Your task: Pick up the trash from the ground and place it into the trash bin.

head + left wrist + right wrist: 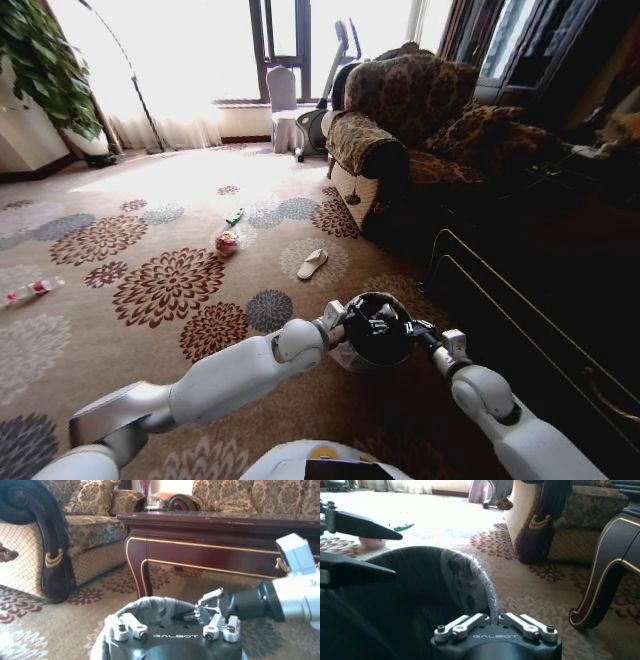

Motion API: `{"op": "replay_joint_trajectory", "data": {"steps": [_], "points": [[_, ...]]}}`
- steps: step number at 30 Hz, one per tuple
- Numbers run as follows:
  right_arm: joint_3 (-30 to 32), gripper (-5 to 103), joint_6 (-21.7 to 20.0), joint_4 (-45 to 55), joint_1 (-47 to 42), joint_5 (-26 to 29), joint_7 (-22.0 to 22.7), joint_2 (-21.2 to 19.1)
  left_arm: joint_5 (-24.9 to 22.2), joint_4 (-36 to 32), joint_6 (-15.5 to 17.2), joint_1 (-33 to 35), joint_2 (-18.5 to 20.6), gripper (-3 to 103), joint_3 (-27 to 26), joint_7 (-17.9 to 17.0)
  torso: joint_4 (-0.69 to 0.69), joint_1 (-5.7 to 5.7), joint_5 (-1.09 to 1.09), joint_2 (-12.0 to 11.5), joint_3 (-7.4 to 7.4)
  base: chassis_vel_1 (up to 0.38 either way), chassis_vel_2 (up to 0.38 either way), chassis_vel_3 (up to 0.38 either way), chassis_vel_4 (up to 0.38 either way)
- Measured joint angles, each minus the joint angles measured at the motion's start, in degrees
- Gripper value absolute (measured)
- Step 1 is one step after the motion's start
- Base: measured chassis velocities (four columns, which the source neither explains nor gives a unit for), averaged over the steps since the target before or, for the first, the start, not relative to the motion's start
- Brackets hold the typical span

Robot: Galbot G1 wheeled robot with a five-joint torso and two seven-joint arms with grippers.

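Note:
The trash bin [376, 328], a small black bucket with a thin plastic liner, sits between my two arms close to my base. My right gripper [428, 336] [493, 618] is shut on the bin's lined rim [487, 588]. My left gripper [342, 322] [397, 555] is at the opposite side, jaws spread wide at the rim, holding nothing. The left wrist view shows the bin [150, 605] with the right gripper [202, 609] pinching its edge. Trash lies farther out on the carpet: a red-white packet [227, 242] [370, 542], a green wrapper [234, 216] [402, 527] and a clear bottle [30, 291].
A white slipper [312, 263] lies on the carpet ahead. A patterned armchair [400, 120] stands ahead right, and a dark wooden table [540, 300] [225, 540] runs along my right. A potted plant [45, 60] is at far left. Open carpet stretches ahead left.

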Motion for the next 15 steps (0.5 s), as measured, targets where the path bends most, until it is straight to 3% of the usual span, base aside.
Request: {"op": "replay_joint_trajectory", "data": {"steps": [3,5,7,9,11,13,14,15], "points": [[0.2,2,0.0,0.4,-0.4,0.1,0.3,0.1,0.4,-0.1,-0.1,1.0,0.3,95,-1.7,-1.7,0.01,0.0,0.0,0.0,0.0,0.0,0.0,0.0,0.0],[0.2,2,0.0,0.5,-0.5,0.1,0.6,0.2,1.1,-0.2,-0.2,1.7,0.2,98,-3.2,-3.7,0.01,0.0,0.0,0.0,0.0,0.0,0.0,0.0,0.0],[0.4,2,0.0,0.9,-0.9,0.1,1.3,0.5,1.8,-0.4,-0.8,4.1,0.1,100,-7.6,-11.7,0.0,0.0,0.0,0.0,0.0,0.0,0.0,0.0,0.0],[0.5,2,0.0,1.0,-1.0,0.1,1.4,0.6,1.9,-0.4,-0.9,5.0,0.2,100,-8.9,-12.8,-0.01,0.0,0.0,0.0,0.0,0.0,0.0,0.0,0.0],[1.1,2,0.3,1.3,-1.2,0.2,2.1,1.1,4.4,1.2,-1.8,8.9,2.0,100,-17.1,-14.2,0.0,0.0,0.0,0.0,0.0,0.0,0.0,0.0,0.0],[1.3,2,0.4,1.3,-1.2,0.2,2.1,1.2,4.8,1.8,-2.0,9.6,2.4,100,-18.6,-14.2,0.02,0.0,0.02,0.0,0.0,0.0,0.0,0.0,0.0],[2.2,2,0.6,1.2,-1.4,0.0,1.7,1.6,5.0,5.1,-2.7,11.1,3.9,100,-23.5,-13.6,0.07,0.0,-0.03,0.0,0.0,0.0,0.0,0.0,0.0],[2.2,2,0.6,1.2,-1.4,0.0,1.7,1.6,5.0,5.1,-2.7,11.1,3.9,100,-23.5,-13.6,0.07,0.0,-0.03,0.0,0.0,0.0,0.0,0.0,0.0]]}}
